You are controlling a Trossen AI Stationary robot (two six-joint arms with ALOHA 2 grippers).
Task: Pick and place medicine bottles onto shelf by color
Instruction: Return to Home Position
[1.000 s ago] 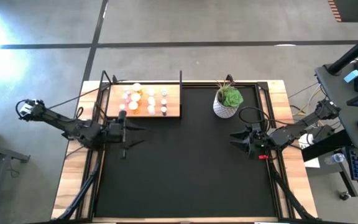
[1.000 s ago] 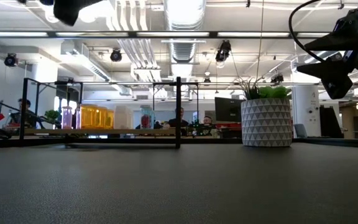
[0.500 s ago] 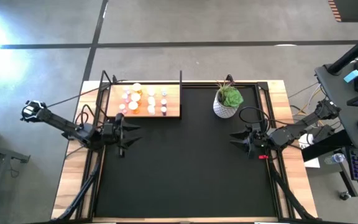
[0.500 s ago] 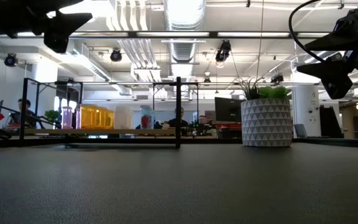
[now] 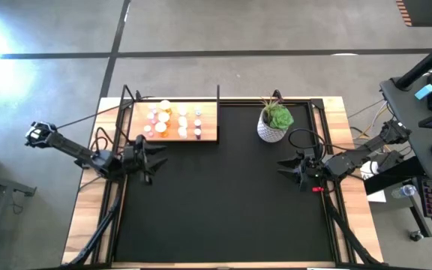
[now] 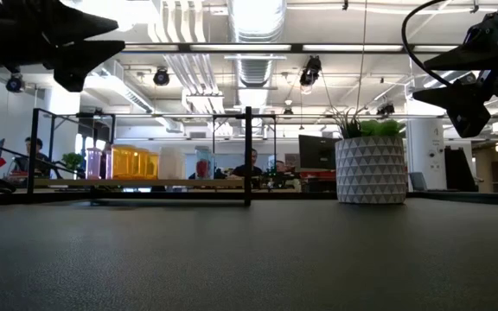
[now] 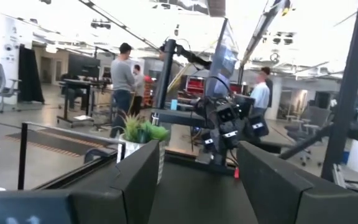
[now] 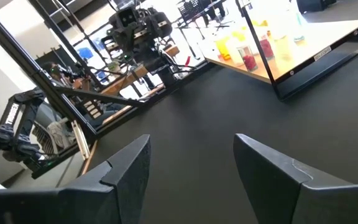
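Several small medicine bottles (image 5: 172, 120), orange, pink and white, stand upright on the light wooden shelf (image 5: 210, 129) at the far left of the black mat. In the low view the bottles (image 6: 132, 162) show on the shelf board (image 6: 145, 183). They also show in the right wrist view (image 8: 253, 51). My left gripper (image 5: 160, 154) hangs open above the mat's left edge, just on the near side of the shelf, touching nothing. My right gripper (image 5: 282, 169) stands open above the mat's right side, its fingers pointing toward the left. Nothing lies between either pair of fingers.
A green plant in a white patterned pot (image 5: 274, 124) stands at the far right of the mat (image 5: 223, 202). Thin black upright posts (image 6: 247, 155) stand around the shelf. A monitor, keyboard and cables lie beyond the table's right edge. People stand in the room behind.
My left gripper has come down toward the mat and drawn a little toward the table's left edge. Its fingers have tipped up from slanting down to about level. It stays open. My right gripper and the bottles have kept still.
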